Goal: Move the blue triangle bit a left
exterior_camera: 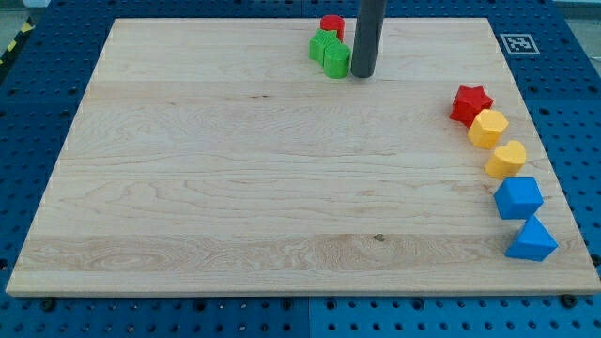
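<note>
Blue triangle point(532, 240) lies at the view's bottom right, well apart from my bare tip point(362, 74).

We see only our plain straight rod, dark grey, smooth and round, with my tip point(362, 74) cut flat.

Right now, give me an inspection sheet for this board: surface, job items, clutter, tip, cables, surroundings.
Surface: wooden board, flat, light grain.
Job's things: blue triangle at the view's bottom right, near the board's edge, just below the blue cube.
Clutter: red star, yellow hexagon and yellow heart lined up above the cube; green blocks and red block at top centre.
Hand: none; my tip rests beside the green blocks, far from the triangle.
Cables: nothing seen.
Surroundings: blue pegboard; marker tag.
</note>
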Robot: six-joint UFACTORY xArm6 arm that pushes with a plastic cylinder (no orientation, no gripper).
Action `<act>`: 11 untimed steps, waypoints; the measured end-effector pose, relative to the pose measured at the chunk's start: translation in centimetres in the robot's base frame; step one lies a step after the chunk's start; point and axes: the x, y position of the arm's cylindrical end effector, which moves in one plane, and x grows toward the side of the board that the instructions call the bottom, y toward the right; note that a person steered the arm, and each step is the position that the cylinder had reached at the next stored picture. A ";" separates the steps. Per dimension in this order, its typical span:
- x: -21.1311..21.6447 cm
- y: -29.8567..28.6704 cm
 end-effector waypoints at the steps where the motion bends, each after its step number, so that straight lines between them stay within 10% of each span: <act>1: 2.1 0.0; 5: 29.6 6.9; 11: 29.6 19.5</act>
